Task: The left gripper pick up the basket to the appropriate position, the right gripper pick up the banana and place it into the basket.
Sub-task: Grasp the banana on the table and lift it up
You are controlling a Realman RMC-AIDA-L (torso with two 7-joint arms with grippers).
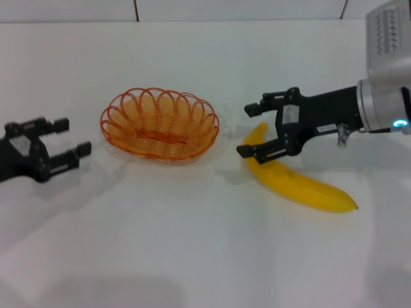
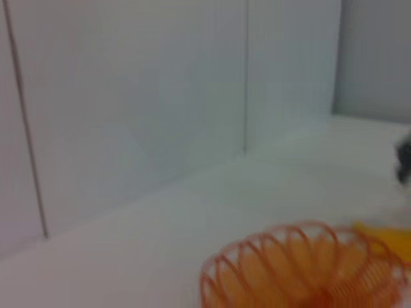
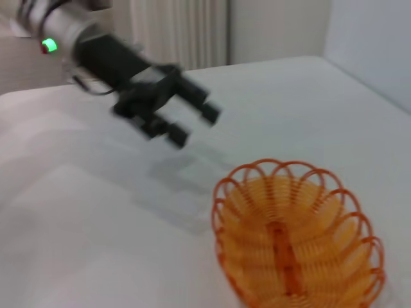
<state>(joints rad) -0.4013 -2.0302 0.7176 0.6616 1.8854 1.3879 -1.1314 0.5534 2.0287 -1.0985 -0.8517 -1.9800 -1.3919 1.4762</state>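
Orange basket [image 1: 159, 123] set empty mid-worktop [image 1: 205, 256], left tool [image 1: 72, 138] spread wide at its 9 o'clock, right tool [image 1: 252, 131] spread wide over the banana [image 1: 302, 186] at 3 o'clock, nothing gripped

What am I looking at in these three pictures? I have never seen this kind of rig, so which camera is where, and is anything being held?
This is a two-armed robot at a white table. The wide picture comes from its head; the other two come from cameras on its wrists. The left gripper, a black claw, hangs open beside the empty orange basket, not touching it. The right gripper on a silver wrist is open above one end of the banana, which lies on the table. Nothing is held yet. The right wrist picture shows the left gripper beyond the basket.
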